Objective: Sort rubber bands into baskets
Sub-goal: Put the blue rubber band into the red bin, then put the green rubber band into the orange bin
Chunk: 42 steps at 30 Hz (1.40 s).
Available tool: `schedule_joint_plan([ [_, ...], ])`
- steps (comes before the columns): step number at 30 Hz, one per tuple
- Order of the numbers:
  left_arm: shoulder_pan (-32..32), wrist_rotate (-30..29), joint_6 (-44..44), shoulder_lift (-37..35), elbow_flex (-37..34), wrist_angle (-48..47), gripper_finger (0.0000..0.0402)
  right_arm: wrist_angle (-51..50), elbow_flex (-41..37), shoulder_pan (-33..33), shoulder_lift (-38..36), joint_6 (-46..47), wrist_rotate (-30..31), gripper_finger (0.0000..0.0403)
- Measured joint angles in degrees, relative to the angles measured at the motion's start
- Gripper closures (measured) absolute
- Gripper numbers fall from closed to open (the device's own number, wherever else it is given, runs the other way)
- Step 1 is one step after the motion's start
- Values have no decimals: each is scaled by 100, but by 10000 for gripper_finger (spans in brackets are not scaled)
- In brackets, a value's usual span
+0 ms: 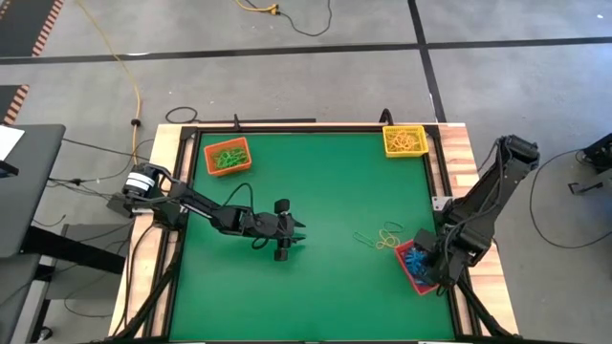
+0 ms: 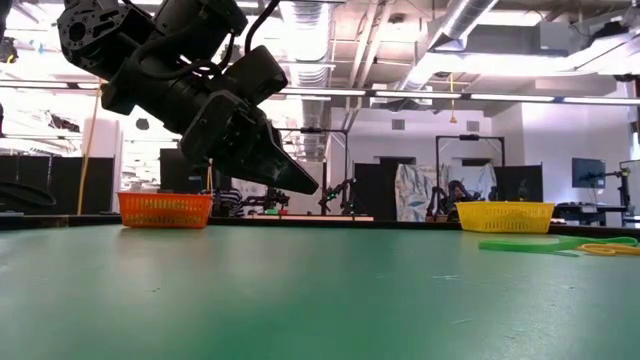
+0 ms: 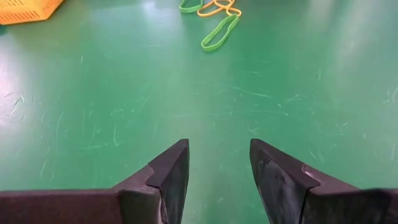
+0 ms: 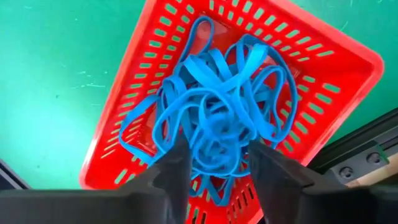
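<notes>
You see the right pincer (image 4: 214, 163) spread above the red slotted plastic basket (image 4: 155, 43) at the right edge of the green worktop (image 1: 316, 205), directly over its heap of blue rubber bands (image 4: 217, 106). The left pincer (image 3: 217, 180) hangs spread over bare mat mid-worktop. A few loose yellow and green rubber bands (image 1: 381, 236) lie near the red basket. The orange basket (image 1: 228, 156) holds green bands; the yellow basket (image 1: 404, 140) holds yellow ones.

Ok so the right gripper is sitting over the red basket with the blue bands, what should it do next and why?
Probably lift the right gripper clear of the red basket. Its fingers stand apart over the pile of blue bands, which lies in the basket, so that drop looks done. A few yellow and green bands lie on the mat beside the basket, unsorted.
</notes>
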Motion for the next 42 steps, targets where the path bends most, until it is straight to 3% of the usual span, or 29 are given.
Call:
schedule_joint_plan([
  [8,-1,0,-2,0,0,9,242,-401,213,-2,-9,-159,181,185],
  [15,-2,2,-2,0,0,20,242,-822,705,-30,-9,-534,1259,185],
  [23,0,0,-2,0,0,59,242,-407,778,-578,54,-1540,2390,185],
  [34,0,0,-4,0,0,63,242,1341,777,-1948,879,-4209,2455,185],
  [42,-1,0,-4,0,0,60,242,1758,776,-2632,1834,-4957,2259,184],
])
